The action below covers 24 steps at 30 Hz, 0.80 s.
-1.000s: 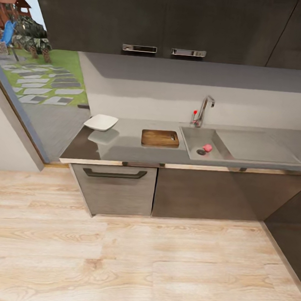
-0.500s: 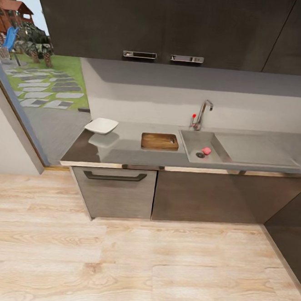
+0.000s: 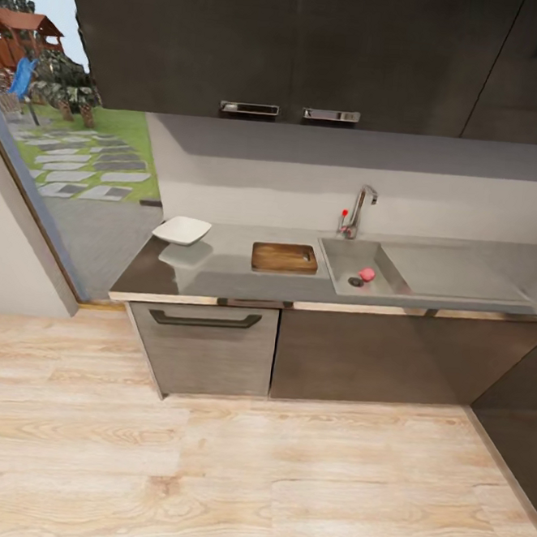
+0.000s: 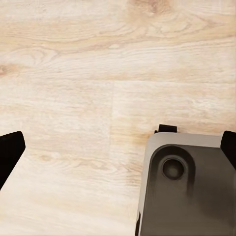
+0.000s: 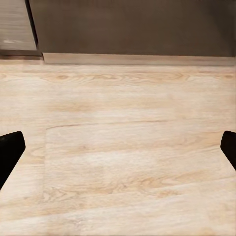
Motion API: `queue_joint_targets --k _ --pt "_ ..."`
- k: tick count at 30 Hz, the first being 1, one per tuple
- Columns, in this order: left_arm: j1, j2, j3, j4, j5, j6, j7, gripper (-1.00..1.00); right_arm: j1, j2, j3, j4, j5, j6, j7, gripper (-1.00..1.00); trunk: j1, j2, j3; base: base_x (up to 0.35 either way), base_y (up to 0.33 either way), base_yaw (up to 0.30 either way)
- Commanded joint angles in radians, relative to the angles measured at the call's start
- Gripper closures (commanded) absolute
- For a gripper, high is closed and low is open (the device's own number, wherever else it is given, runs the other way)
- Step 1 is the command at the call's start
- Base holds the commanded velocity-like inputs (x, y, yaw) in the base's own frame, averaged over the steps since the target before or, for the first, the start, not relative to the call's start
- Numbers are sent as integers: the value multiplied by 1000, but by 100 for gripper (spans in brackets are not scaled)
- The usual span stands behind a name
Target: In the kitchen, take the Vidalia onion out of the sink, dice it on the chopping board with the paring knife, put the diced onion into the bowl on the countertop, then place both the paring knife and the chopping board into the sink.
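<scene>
The left gripper (image 4: 118, 147) points down, its two dark fingertips (image 4: 9, 150) spread wide at the edges of its wrist view, holding nothing. The right gripper (image 5: 118, 147) is likewise spread wide and empty, angled forward and down.

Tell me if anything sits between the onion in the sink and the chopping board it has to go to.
Nothing visible does. The Vidalia onion lies in the sink beside the drain; the chopping board lies just past the basin's rim on the countertop, with bare counter between.
</scene>
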Motion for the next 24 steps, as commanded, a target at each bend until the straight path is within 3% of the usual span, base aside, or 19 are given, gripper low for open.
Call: queue_joint_targets --k 1,24 --pt "0 0 1 1 0 -2 2 -100 0 0 -5 0 11 -1 -7 -100 1 -2 0 0 0 0" --pt "0 -2 1 7 -2 -2 2 -100 0 0 -5 0 11 -1 -7 -100 1 -2 36 0 0 0"
